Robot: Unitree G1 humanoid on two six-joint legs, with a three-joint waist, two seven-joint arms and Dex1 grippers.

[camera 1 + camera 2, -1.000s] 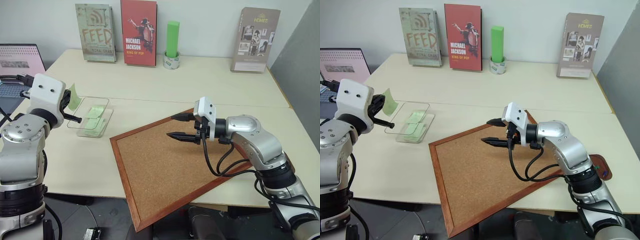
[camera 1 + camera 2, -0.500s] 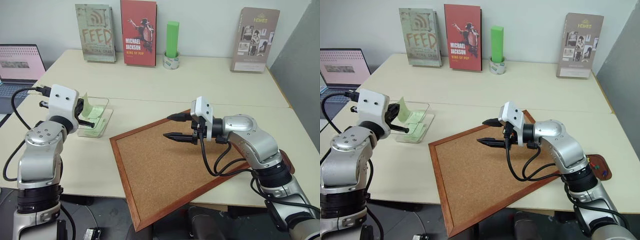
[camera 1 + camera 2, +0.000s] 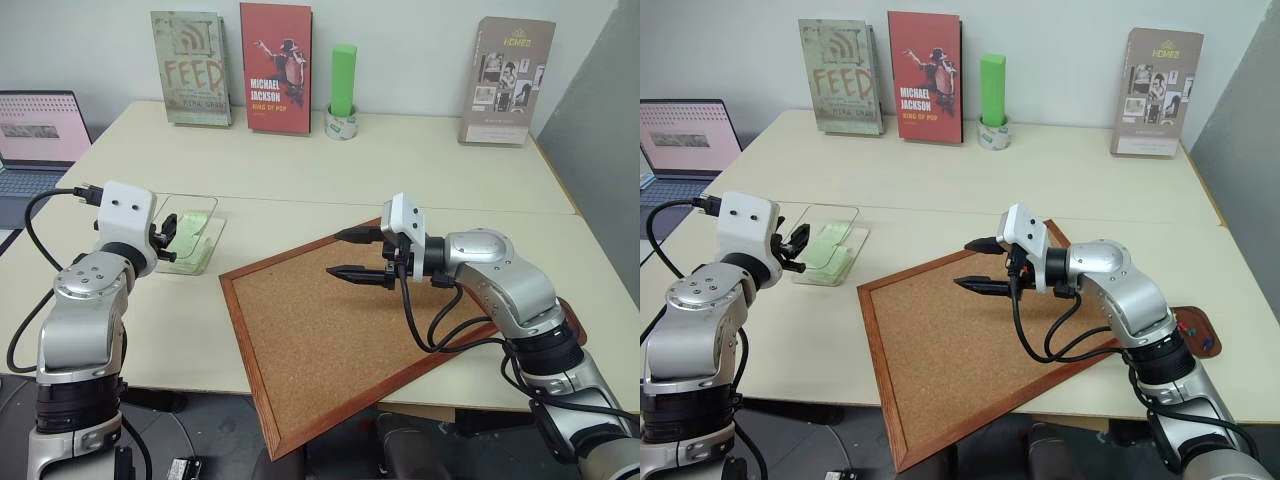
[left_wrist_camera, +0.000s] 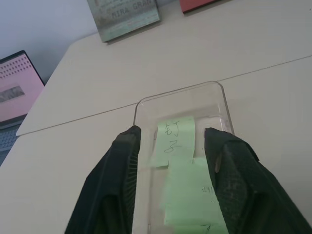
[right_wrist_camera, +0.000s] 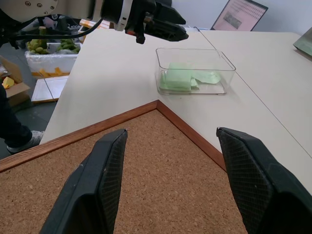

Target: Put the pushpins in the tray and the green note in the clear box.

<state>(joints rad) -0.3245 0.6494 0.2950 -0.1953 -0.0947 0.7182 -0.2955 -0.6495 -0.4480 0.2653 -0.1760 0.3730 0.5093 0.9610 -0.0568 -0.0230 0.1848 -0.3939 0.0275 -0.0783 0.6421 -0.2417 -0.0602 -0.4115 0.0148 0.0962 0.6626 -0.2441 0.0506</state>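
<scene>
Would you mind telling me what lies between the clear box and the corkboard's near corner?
Nothing: between the clear box and the corkboard there is just bare table, as the right wrist view shows.

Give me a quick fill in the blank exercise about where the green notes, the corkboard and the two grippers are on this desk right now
1. The green notes lie inside the ____ box.
2. The left gripper stands ____ over that box, holding nothing.
3. The right gripper hovers open above the ____.
4. The bright green block stands upright in a roll of ____.

Missing words: clear; open; corkboard; tape
</scene>
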